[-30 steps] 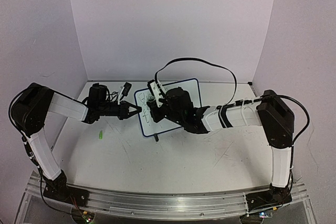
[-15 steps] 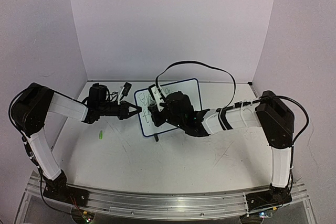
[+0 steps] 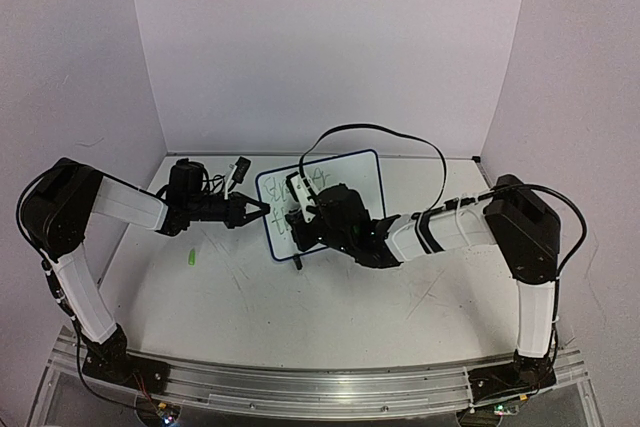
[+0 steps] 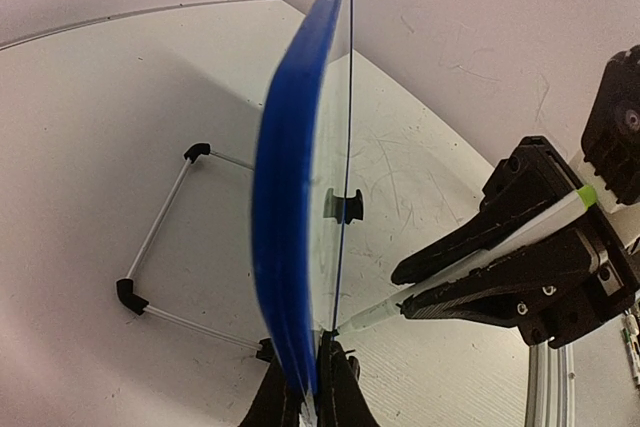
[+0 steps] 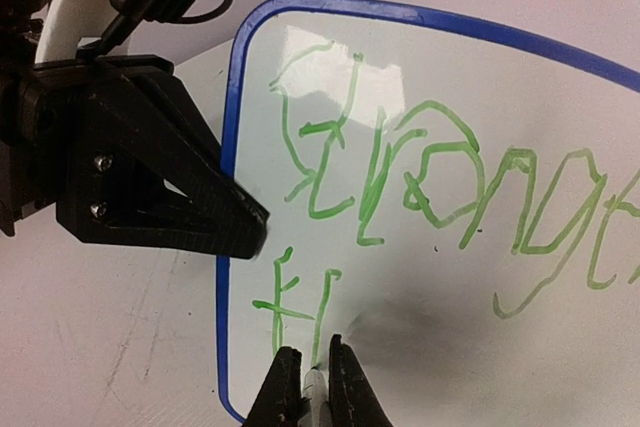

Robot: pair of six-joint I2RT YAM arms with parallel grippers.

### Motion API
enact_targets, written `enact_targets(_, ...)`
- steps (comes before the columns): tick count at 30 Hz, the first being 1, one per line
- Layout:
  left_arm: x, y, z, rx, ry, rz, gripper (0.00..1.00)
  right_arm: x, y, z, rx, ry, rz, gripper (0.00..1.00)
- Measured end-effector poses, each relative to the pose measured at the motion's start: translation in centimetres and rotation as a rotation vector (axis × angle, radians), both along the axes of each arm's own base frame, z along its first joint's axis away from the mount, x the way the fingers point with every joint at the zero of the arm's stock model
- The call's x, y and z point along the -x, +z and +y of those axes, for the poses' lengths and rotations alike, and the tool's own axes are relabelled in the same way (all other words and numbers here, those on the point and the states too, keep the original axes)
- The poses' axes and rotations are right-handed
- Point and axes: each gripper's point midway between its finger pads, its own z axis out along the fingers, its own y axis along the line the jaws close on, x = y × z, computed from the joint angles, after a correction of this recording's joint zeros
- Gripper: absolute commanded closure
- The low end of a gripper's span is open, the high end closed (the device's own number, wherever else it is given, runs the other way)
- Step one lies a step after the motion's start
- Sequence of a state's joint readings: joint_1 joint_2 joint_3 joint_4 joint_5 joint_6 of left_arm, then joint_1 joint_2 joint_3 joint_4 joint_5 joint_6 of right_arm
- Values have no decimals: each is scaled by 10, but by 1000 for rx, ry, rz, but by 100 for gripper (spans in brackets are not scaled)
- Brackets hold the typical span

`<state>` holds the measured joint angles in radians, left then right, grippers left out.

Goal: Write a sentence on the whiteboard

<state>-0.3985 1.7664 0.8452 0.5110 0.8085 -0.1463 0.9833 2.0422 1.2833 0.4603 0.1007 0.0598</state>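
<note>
The whiteboard (image 3: 352, 171) stands nearly upright, toward the middle of the counter's (image 3: 330, 317) back edge, and its frame looks blue in the wrist views. The left hand (image 3: 262, 209) is clenched on the board's left edge, one finger on either face. The right hand (image 5: 313, 387) grasps a white marker (image 4: 555, 212) with a green rear end, its tip against the writing face low on the left side. The sentence (image 5: 420, 177) is in green: a top line reading roughly "Stronge", running out of view, and under it the first few strokes of a second line. A thin wire stand (image 4: 160, 237) with black corners lies behind the board. A small green piece (image 3: 190, 259) lies near the counter's left edge.
</note>
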Motion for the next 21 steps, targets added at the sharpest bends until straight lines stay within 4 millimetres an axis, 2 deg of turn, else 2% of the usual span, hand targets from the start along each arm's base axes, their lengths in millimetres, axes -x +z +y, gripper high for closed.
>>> enact_targets(13, 0, 1, 0, -1, -1, 1, 100, 0, -1, -1, 8, -9, -6, 100)
enact_targets(21, 0, 1, 0, -1, 0, 1, 100, -5, 10, 1, 1, -22, -29, 100)
